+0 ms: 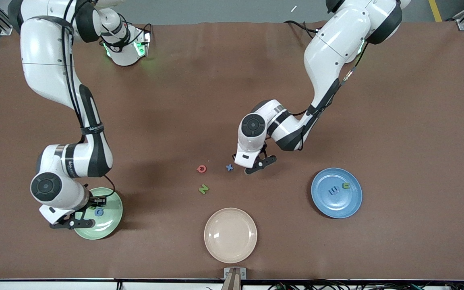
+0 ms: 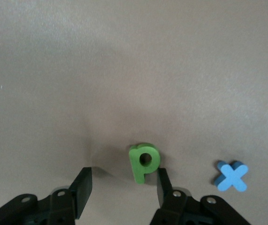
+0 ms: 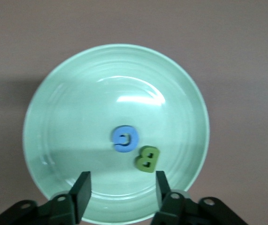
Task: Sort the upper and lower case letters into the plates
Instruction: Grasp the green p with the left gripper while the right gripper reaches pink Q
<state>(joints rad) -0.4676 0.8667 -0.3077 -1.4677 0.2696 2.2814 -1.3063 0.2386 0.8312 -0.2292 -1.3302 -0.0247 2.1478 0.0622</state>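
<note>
While both grippers' fingers gape, two letters lie in each of the green and blue plates.

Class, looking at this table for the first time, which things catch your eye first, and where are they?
The right tool hangs open over the green plate, which holds a blue G and a green B. The left tool, open, is at a green p mid-table, beside a blue x.

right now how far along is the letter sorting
Done: the green plate holds a blue G and a green B; the blue plate holds two letters. In hand: nothing held. The right gripper is open over the green plate; the left gripper is open around a green p. Left: that p, blue x, red Q, green N.
</note>
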